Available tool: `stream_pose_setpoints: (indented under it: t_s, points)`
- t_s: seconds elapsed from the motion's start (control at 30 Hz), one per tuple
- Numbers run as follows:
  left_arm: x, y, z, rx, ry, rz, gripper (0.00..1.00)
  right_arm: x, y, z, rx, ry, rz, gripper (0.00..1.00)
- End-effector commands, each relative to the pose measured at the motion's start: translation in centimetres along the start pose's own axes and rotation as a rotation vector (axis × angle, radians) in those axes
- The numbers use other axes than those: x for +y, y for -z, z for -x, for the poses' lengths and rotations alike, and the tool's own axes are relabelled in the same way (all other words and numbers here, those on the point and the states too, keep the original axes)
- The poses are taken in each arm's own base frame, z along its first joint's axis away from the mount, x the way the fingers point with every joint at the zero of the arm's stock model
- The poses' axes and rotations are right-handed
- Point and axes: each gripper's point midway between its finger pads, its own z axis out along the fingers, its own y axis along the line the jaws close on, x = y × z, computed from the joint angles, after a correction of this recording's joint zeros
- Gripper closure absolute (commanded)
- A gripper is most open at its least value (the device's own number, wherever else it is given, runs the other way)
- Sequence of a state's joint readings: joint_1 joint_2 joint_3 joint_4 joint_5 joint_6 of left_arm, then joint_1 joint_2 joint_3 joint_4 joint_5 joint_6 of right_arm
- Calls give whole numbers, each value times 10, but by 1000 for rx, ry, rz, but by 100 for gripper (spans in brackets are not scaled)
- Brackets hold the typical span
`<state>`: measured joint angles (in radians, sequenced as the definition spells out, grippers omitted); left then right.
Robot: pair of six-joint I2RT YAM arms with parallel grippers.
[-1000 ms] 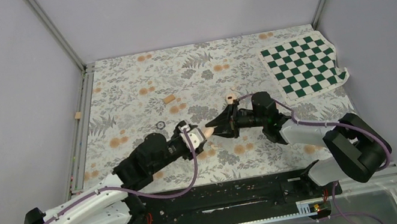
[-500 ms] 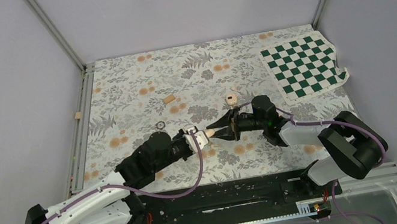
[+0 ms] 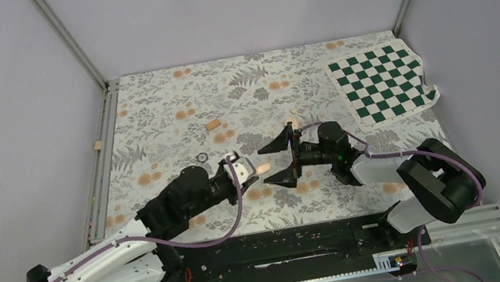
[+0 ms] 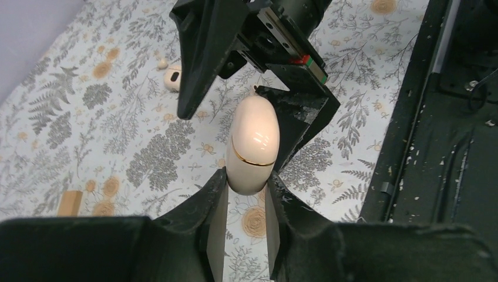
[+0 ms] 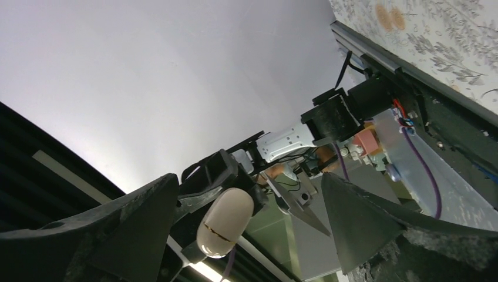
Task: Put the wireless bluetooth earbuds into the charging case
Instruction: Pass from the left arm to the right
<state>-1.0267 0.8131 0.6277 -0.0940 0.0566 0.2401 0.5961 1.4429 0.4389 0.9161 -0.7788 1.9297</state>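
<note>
While the left gripper (image 4: 245, 183) clamps the closed charging case (image 4: 252, 141) at its tips, the right gripper (image 3: 267, 166) stands wide open; its fingers (image 4: 199, 53) flank the case's nose

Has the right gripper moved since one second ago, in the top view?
Yes. The right gripper has opened wide; its far jaw swung toward the loose earbud on the mat.
</note>
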Motion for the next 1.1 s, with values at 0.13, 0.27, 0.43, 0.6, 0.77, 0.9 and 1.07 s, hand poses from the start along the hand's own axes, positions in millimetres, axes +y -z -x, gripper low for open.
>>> stream_pose_setpoints:
  t_s: [0.13, 0.27, 0.43, 0.6, 0.77, 0.9, 1.07]
  points:
    - [2, 16, 14, 62, 232, 43, 100, -12, 16, 2, -69, 243, -86, 0]
    - [0, 22, 1, 154, 314, 69, 100, -12, 42, 9, -188, 407, -216, 0]
    - [-17, 25, -3, 242, 340, -27, 100, 14, 79, 15, -357, 821, -370, 0]
    - [-36, 30, 4, 307, 363, -196, 100, 39, 97, 2, -364, 1301, -305, 13]
    - [-43, 39, 24, 251, 448, -375, 100, 34, 97, -16, -283, 1552, -169, 16]
    - [-41, 44, 33, 241, 491, -442, 100, 26, 85, -35, -152, 1547, -66, 13]
    - [-48, 43, 34, 271, 535, -532, 100, 27, 66, -61, -50, 1600, 25, 12]
